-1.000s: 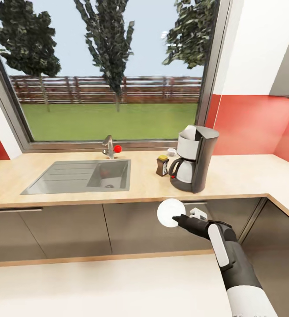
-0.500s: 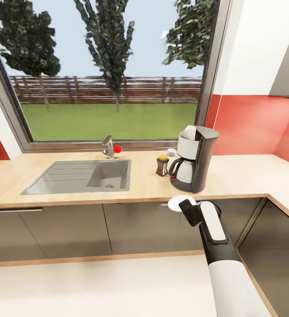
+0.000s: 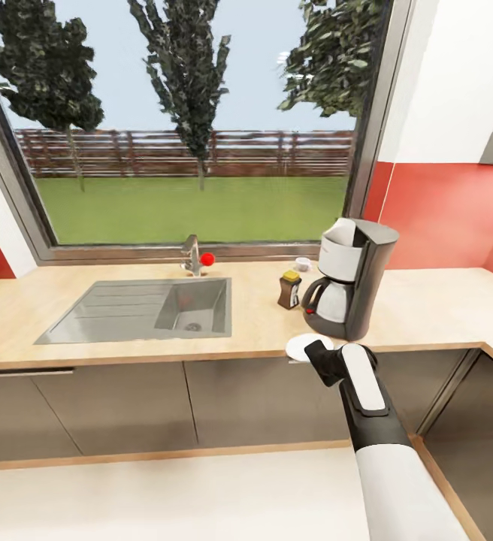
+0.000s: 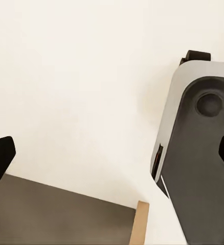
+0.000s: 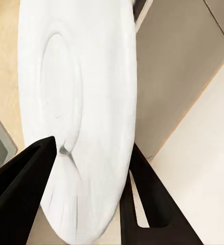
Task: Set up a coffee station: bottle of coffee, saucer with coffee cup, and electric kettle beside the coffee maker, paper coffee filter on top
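While the right hand (image 3: 312,350) clamps the saucer (image 3: 303,346), no writing reads.

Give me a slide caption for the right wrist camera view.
Right gripper pinches the white saucer by its rim, above the countertop edge.

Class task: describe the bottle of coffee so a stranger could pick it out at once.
Find the wooden countertop under the big window, then the dark coffee maker. Just left of it stands the bottle of coffee: small, brown, yellow-capped.

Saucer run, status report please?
Right gripper shut on round white saucer, at wooden counter's front edge. Black coffee maker just beyond. Left gripper open.
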